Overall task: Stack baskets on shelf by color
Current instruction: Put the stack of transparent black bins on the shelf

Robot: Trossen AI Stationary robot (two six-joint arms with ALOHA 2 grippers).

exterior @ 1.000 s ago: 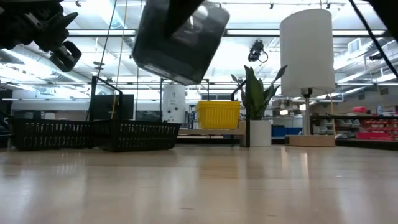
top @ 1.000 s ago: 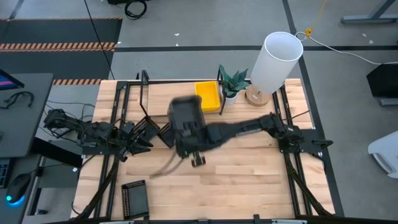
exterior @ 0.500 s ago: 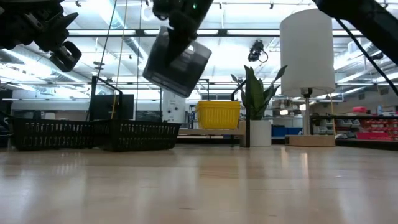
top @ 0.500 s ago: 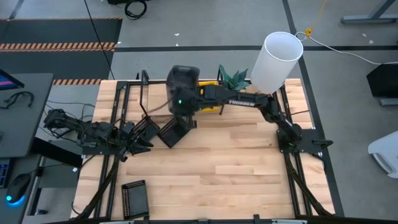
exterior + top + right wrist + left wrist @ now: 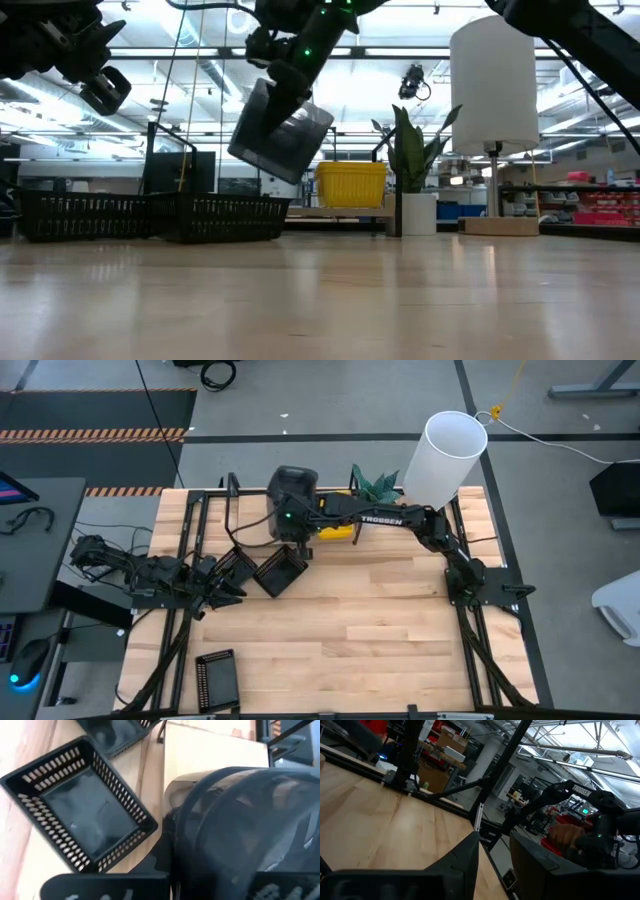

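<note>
The right gripper grips the smoky grey basket, held tilted in the air above the shelf. Just below it sit 2 black slatted baskets; a yellow basket stands beside it.

The left gripper waits well away, its fingers partly open and empty.

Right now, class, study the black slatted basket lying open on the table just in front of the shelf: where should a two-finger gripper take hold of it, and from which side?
Grip one long side wall of the black slatted basket, coming straight down from above. It lies open side up, so its thin rim is exposed: one finger can go inside, one outside. Choose the wall facing away from the neighbouring black basket, which crowds the other side.
</note>
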